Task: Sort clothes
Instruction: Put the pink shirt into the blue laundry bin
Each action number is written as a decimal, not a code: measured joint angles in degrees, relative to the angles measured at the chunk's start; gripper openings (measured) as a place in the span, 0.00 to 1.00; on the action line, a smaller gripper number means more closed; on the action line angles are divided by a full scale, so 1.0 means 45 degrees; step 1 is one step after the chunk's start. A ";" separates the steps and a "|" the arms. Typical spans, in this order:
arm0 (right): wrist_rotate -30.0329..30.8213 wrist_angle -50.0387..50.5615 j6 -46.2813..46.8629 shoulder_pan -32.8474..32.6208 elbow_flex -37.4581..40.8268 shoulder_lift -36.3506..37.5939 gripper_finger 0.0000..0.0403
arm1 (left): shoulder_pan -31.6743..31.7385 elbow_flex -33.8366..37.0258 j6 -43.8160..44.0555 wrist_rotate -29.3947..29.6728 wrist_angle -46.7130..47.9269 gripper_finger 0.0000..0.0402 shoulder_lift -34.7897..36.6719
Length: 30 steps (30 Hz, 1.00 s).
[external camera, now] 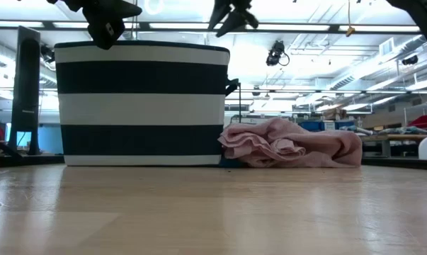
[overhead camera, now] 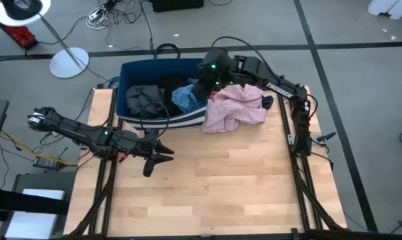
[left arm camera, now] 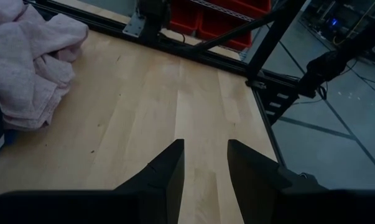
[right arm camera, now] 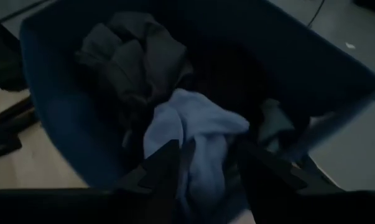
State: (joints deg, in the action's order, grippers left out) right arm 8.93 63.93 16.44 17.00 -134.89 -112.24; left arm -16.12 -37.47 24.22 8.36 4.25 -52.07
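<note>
**Right arm over the bin, next pick**

Wood tabletop: crumpled pink fabric garment point(overhead camera: 235, 107) lies beside the dark blue striped bin point(overhead camera: 126, 100). I see right gripper point(right arm camera: 203, 163) spread over a soft grey-blue garment point(right arm camera: 193, 134) inside. Limp, light; pinch a raised fold. Left gripper point(left arm camera: 206, 163) spread, idle.

Crumpled pink garment point(external camera: 294, 149) on the table point(external camera: 213, 212), touching the striped bin point(external camera: 142, 103).

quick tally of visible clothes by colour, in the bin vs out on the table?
Pink garment, on table beside the bin: 1
Dark grey garment, in bin: 1
Grey-blue garment, in bin: 1
Black garment, in bin: 1
Total: at least 4. Anything buried deeper in the bin is hidden.
</note>
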 joint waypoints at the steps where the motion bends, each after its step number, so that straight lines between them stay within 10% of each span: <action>1: 0.0027 0.0228 0.0010 -0.0002 0.0000 0.0105 0.40 | 0.0000 0.0000 0.0002 0.0000 -0.0018 0.32 0.0000; 17: 0.2623 0.5697 0.2321 -0.1024 0.0431 0.1230 0.45 | 0.0000 0.0000 -0.0001 0.0000 -0.0006 0.32 0.0000; 30: 0.1733 0.5791 0.3540 -0.1197 0.3729 0.2167 0.69 | 0.0000 0.0000 0.0003 0.0000 -0.0003 0.32 0.0000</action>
State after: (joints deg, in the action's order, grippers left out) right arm 16.73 89.99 32.37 11.62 -118.11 -102.49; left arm -16.12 -37.47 24.23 8.36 4.23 -52.07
